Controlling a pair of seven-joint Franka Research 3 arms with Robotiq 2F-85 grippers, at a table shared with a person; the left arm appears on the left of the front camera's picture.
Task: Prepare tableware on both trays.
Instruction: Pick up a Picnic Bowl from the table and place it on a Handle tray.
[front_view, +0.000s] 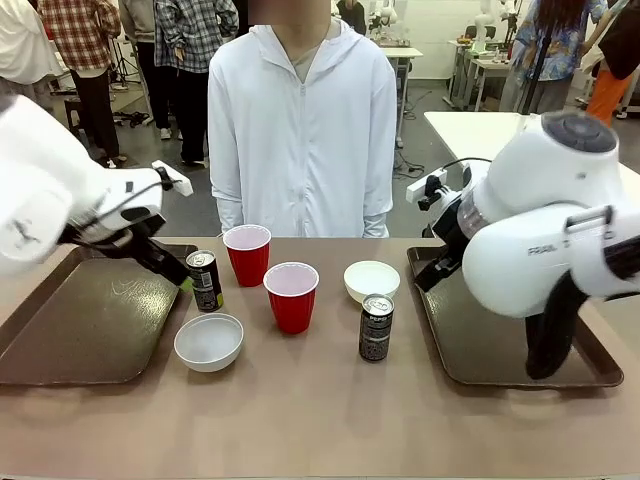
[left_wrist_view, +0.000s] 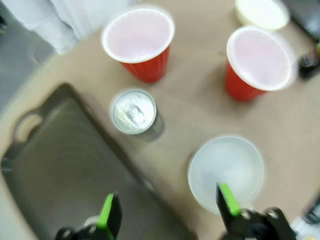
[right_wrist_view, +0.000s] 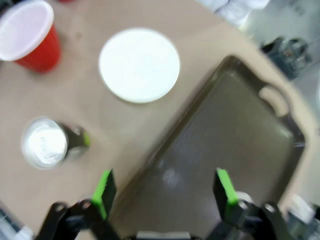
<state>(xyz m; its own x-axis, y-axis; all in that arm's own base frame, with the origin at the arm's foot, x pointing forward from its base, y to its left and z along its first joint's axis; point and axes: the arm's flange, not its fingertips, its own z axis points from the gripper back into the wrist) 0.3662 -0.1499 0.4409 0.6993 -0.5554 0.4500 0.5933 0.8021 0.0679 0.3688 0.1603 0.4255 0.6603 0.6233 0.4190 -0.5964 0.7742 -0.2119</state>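
Judging by how things lie, the job has hardly begun: the left tray (front_view: 90, 320) and the right tray (front_view: 470, 330) are both bare, and all six pieces stand on the table (front_view: 320, 420) between them. The rear cup (front_view: 247, 255) and front cup (front_view: 291, 297) are red with pale insides, upright and empty. The left bowl (front_view: 209, 342) and right bowl (front_view: 371, 281) are small, round and white. The left can (front_view: 205, 281) and right can (front_view: 376, 328) are slim and black with silver tops, standing upright and unopened. The left gripper (left_wrist_view: 167, 210) hangs over its tray's inner rim near the left bowl, jaws spread and holding nothing. The right gripper (right_wrist_view: 165, 192) hangs likewise over the right tray, wide and empty. Every piece remains to be loaded.
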